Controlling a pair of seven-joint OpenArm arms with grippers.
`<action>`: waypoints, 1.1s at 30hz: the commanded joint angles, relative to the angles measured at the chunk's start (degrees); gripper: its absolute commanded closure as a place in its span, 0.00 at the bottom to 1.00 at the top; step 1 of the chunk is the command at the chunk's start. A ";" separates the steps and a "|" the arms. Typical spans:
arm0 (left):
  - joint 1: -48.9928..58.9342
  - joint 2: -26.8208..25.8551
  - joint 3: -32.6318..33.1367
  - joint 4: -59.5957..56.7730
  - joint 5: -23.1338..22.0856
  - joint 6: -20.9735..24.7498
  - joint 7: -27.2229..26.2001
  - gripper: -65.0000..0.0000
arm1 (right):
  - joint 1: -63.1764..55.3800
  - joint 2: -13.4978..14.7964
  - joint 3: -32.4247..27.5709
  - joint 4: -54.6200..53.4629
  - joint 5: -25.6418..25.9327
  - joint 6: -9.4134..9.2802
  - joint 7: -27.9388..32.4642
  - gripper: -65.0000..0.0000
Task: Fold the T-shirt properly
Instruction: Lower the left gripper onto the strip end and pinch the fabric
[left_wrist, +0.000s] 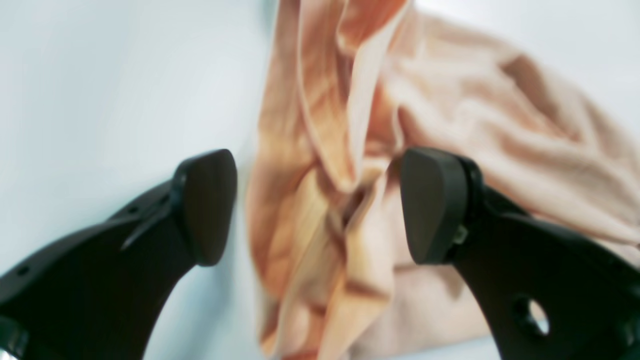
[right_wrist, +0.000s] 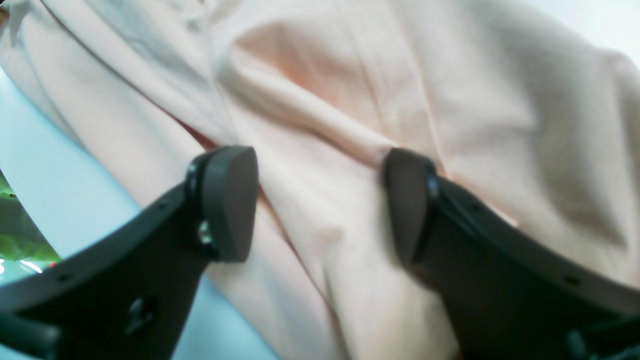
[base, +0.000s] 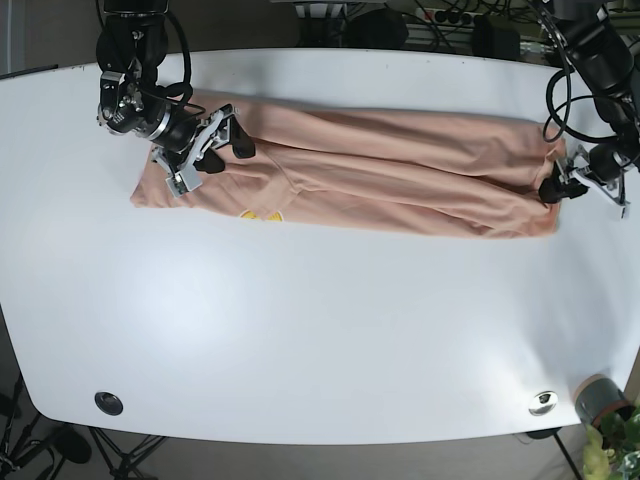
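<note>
A peach T-shirt lies stretched sideways across the far half of the white table, with loose folds and a small yellow print near its front left edge. My right gripper hovers open over the shirt's left end. In the right wrist view its fingers straddle a soft ridge of the cloth without clamping it. My left gripper is at the shirt's right end. The left wrist view shows it open, with bunched, pleated fabric between the spread fingers.
Two round cable ports sit near the table's front edge. A potted plant stands off the front right corner. Cables and dark equipment line the far edge behind the table.
</note>
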 joint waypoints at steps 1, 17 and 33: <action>-0.19 -1.00 0.15 -0.28 0.53 0.12 0.97 0.26 | 0.07 0.51 0.22 0.61 0.31 0.13 0.14 0.40; 0.16 -1.00 1.56 0.07 0.97 0.12 1.32 0.26 | 0.07 0.42 0.31 0.61 0.58 0.13 0.14 0.40; 0.25 0.58 5.34 0.16 0.62 0.12 1.32 0.31 | -0.02 0.42 0.31 0.61 0.67 0.13 0.14 0.40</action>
